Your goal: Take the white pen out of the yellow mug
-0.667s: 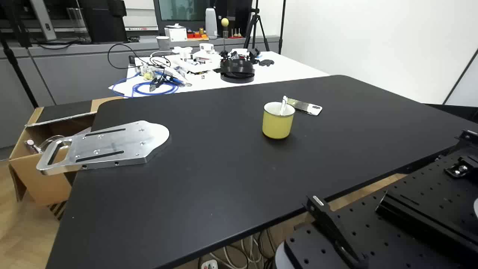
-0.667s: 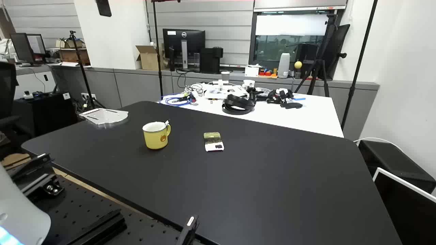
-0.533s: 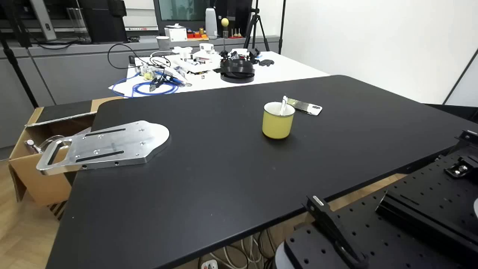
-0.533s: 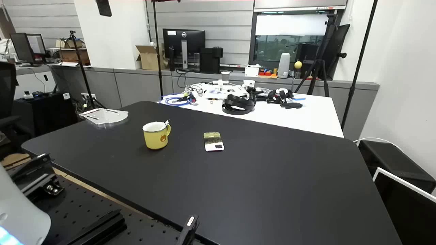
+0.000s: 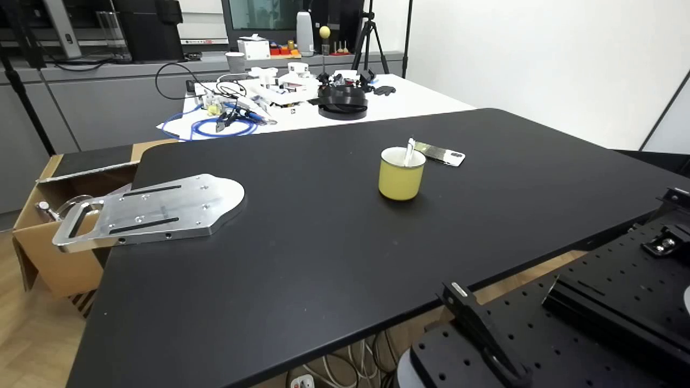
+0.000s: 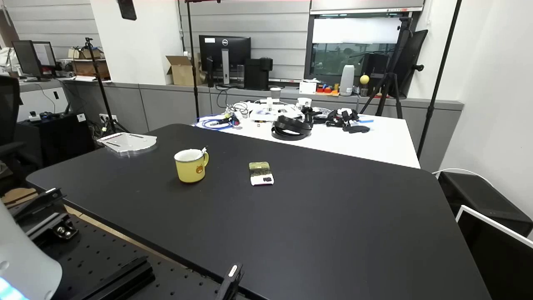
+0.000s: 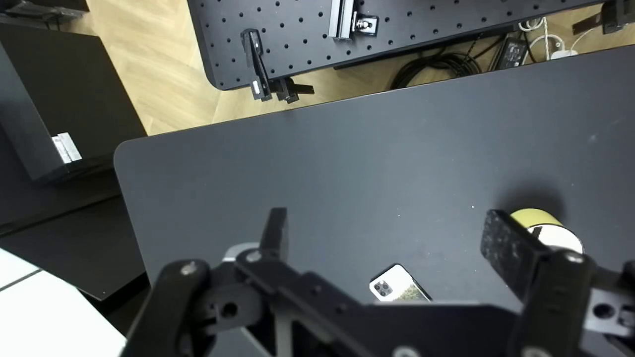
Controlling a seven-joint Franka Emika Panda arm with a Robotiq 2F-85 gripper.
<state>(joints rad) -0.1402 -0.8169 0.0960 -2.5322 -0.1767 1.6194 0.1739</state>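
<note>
1 pen in yellow mug

The gripper is black, partly blurred. Silvery screw heads dot the thick links either side of its crossbar. The black pads are blocky — one is pale-speckled — and past the crossbar's end on that side a grey plate shows a dark hole. In an exterior view the arm is smooth, rounded and pale grey, with a blue-white glow.
</note>
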